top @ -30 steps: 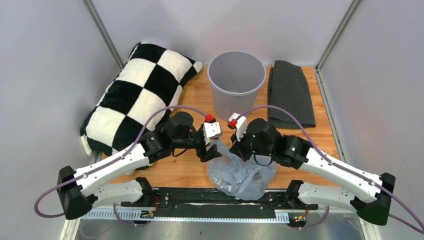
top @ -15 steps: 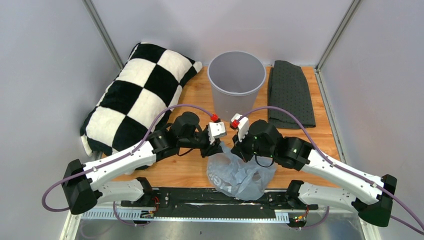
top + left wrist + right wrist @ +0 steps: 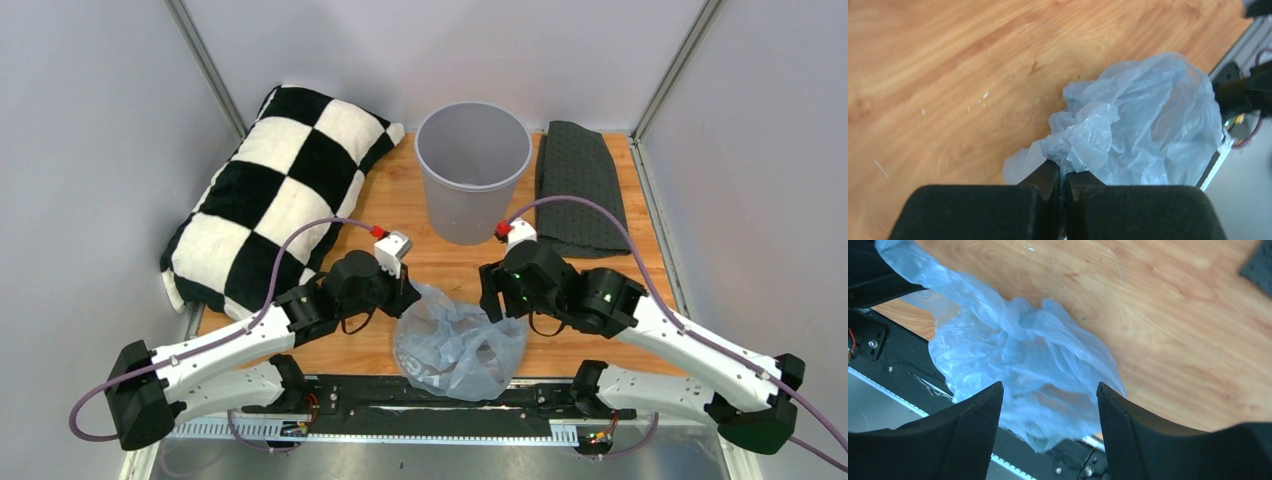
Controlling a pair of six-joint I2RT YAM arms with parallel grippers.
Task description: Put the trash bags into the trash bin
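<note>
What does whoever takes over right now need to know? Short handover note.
Left gripper: shut on a fold of the trash bag.
Right gripper: open, over the bag, gripping nothing.
Bag: crumpled at the near edge of the table, between the arms.
Trash bin: upright at the far side, no bag inside.
Done: left grasp. Left to do: lift the bag, carry it over, drop it in.

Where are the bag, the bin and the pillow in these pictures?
Bag point(image 3: 458, 340): top view, crumpled middle.
Bin point(image 3: 470, 215): top view, near outer wall.
Pillow point(image 3: 293, 210): top view, black-and-white checkered, at the left.
</note>
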